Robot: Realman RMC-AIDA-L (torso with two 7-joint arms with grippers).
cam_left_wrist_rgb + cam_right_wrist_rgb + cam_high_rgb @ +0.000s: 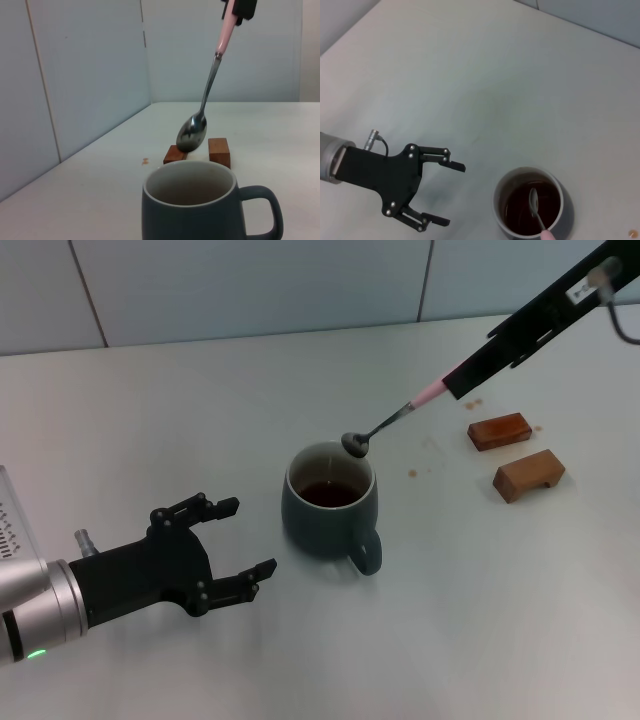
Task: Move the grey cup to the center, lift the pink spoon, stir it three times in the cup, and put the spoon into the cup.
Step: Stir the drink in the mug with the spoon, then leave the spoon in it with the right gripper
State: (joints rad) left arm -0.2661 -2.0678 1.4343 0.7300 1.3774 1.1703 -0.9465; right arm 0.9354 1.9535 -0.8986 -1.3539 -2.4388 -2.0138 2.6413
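Observation:
The grey cup stands mid-table with brown liquid inside and its handle toward the front right. It also shows in the left wrist view and the right wrist view. My right gripper is shut on the pink spoon, holding its pink handle. The spoon slants down with its metal bowl just above the cup's far rim, clear of the liquid. My left gripper is open and empty, on the table just left of the cup; it also shows in the right wrist view.
Two brown wooden blocks lie to the right of the cup. Small brown drips mark the table between cup and blocks. A tiled wall runs along the table's far edge.

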